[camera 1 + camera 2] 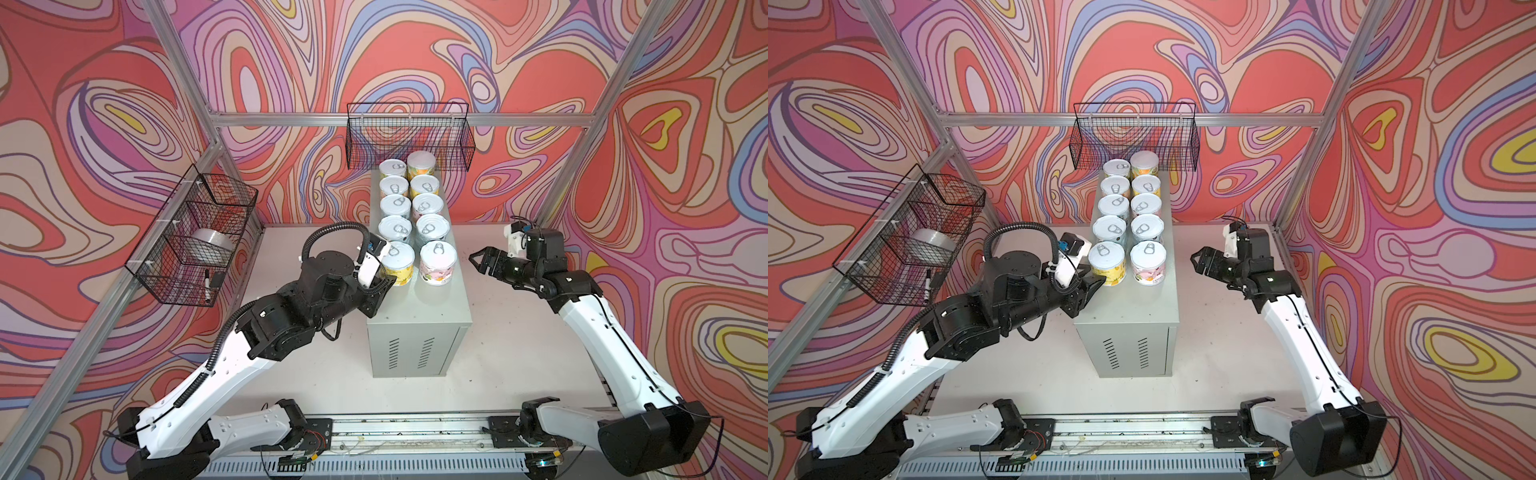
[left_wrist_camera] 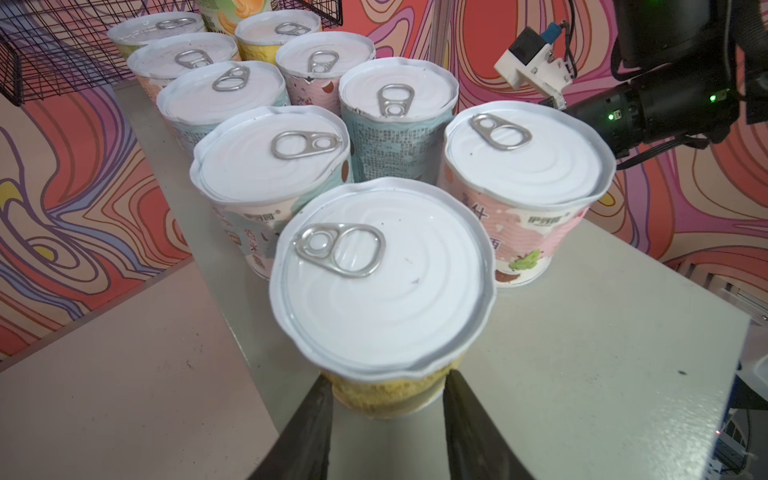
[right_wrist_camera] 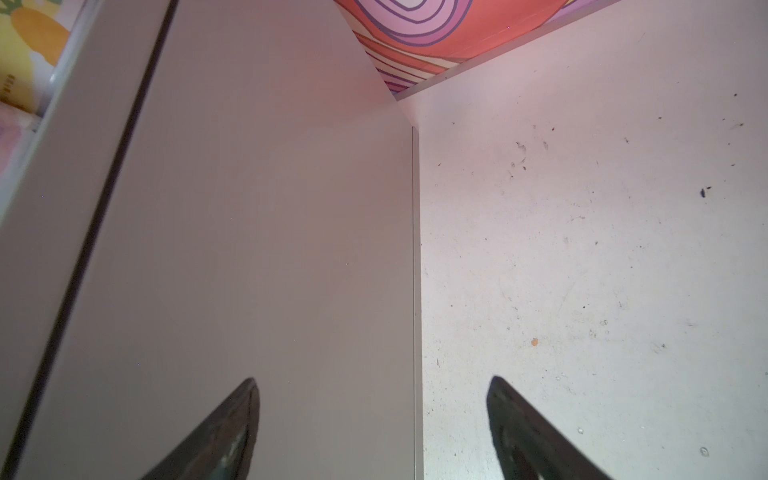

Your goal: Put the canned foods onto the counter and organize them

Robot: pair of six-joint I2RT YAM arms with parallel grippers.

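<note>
Several canned foods stand in two rows on the counter (image 1: 432,307) (image 1: 1133,307), whose pale grey top also shows in the left wrist view (image 2: 582,353). My left gripper (image 1: 384,284) (image 1: 1096,284) (image 2: 386,378) reaches in from the left, and its two dark fingers sit at the lower front of the front-left yellow can (image 1: 398,264) (image 1: 1108,264) (image 2: 382,282), which rests on the counter. Beside it stands a pink can (image 1: 438,264) (image 2: 523,187). My right gripper (image 1: 478,259) (image 1: 1198,259) (image 3: 374,382) hangs open and empty to the right of the counter's side wall (image 3: 249,208).
A black wire basket (image 1: 409,135) hangs on the back wall just behind the rear cans. A second wire basket (image 1: 195,237) on the left wall holds a silvery tape roll (image 1: 210,245) and a marker (image 1: 206,284). White tabletop (image 1: 498,332) surrounds the counter.
</note>
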